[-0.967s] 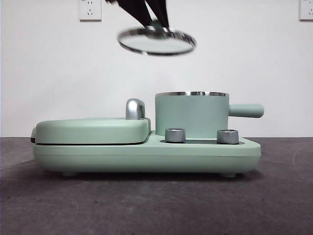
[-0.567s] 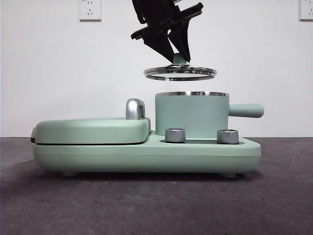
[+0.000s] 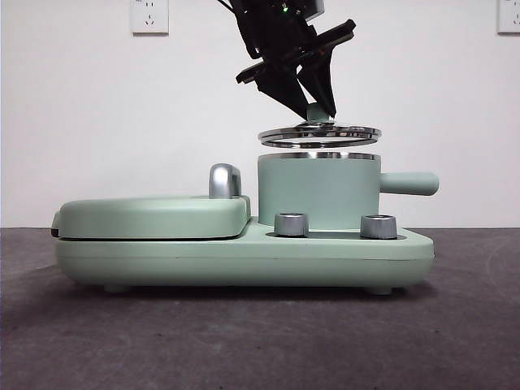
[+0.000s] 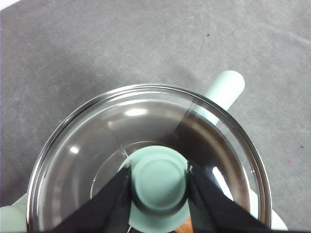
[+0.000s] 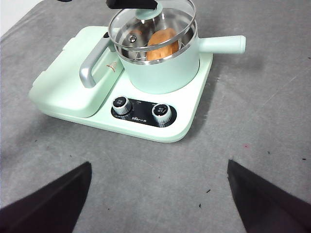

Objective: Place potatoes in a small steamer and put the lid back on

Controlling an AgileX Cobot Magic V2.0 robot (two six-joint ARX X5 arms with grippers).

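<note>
Glass lid (image 3: 319, 134) above steamer (image 3: 318, 191), knob clamped by left fingers (image 4: 119, 194); right fingers (image 5: 58, 199) apart; panel print unreadable.

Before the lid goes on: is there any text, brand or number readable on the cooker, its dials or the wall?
Nothing reads clearly.
Black control panel: white print around the two dials, too small to read.
Grill cover: a small mark, blurred.
Wall sockets: no legible text.

A plain white wall (image 3: 97, 122) with 2 sockets (image 3: 149, 16), seemingly, backs the dark grey tabletop (image 3: 244, 341).
</note>
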